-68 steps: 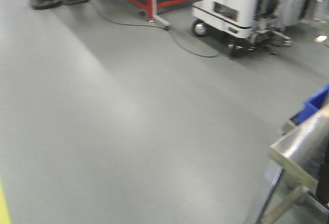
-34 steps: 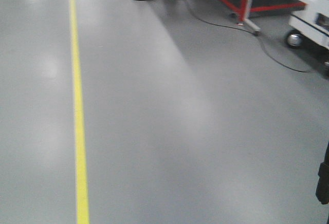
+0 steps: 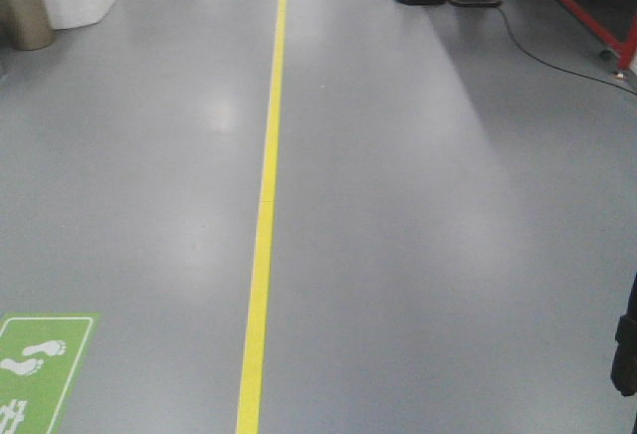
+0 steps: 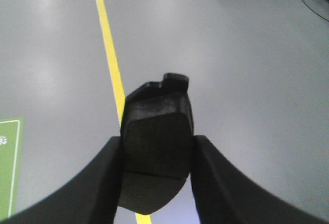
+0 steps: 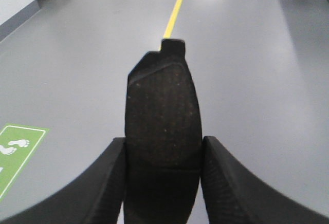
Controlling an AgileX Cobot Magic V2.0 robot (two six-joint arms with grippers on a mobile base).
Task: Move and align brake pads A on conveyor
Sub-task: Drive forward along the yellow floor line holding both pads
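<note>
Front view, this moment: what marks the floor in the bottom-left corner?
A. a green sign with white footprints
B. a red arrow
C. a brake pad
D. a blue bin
A: the front view shows a green sign with white footprints lying flat on the grey floor in the bottom-left corner, to the left of the yellow line.

Left pincer (image 4: pixel 157 131): matte black, smooth-faced, notched tip. Right pincer (image 5: pixel 162 126): matte black, finely stippled face, notched tip.
</note>
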